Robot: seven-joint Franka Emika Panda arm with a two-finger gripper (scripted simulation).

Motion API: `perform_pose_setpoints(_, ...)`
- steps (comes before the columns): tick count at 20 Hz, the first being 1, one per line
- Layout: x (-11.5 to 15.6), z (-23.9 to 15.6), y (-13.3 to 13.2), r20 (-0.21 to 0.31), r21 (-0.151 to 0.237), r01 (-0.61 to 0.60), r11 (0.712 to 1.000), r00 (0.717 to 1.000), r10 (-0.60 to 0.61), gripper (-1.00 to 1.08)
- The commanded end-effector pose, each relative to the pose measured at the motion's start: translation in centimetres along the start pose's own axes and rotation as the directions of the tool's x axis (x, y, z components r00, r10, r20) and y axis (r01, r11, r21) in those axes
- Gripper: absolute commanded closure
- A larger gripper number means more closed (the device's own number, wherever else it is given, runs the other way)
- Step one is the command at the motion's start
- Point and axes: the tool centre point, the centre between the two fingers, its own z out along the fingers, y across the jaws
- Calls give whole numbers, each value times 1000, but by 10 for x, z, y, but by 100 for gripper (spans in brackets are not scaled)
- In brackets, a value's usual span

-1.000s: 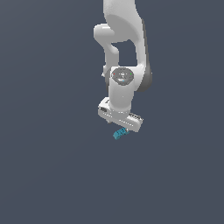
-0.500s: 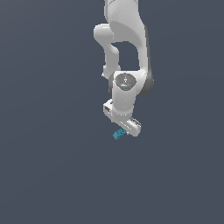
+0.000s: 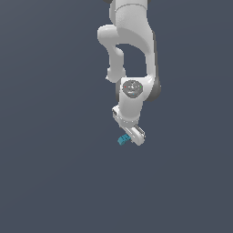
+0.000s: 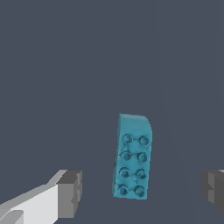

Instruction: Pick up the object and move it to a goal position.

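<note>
The object is a small teal-blue studded block [image 4: 132, 158], lying on the dark grey floor with its studs up. In the exterior view the block [image 3: 122, 139] peeks out just beside the white hand. My gripper [image 4: 141, 192] is open, and the block lies between the two grey finger pads [image 4: 71, 192], nearer the one on the side of the point just given. Neither pad touches it. In the exterior view the gripper [image 3: 129, 136] points down right over the block, and its fingertips are hidden by the hand.
The white arm [image 3: 132, 45] comes down from the top of the exterior view. The plain dark grey floor [image 3: 54, 173] spreads around it. No goal marker shows.
The hand has sunk a little toward the floor and turned about its own axis. The block has stayed where it was.
</note>
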Motion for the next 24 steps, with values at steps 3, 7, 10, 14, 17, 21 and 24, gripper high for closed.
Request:
perform_pose_setpoints(3, -3, 5, 0, 0, -1, -61, 998, 998, 61, -92)
perform_pose_setpoints(7, -4, 7, 0, 0, -2, -89, 996, 996, 89, -92)
perform_pose_setpoints(10, -4, 7, 0, 0, -2, -95, 995, 995, 95, -92)
perform_pose_setpoints(14, -4, 10, 0, 0, -2, -90, 996, 996, 90, -92)
perform_pose_setpoints(17, -4, 19, 1, 0, -2, -91, 996, 996, 91, -92)
perform_pose_setpoints(21, -5, 39, 1, 0, -2, -94, 996, 996, 94, -92)
perform_pose_setpoints(24, -5, 51, 2, 0, -2, -95, 996, 996, 95, -92)
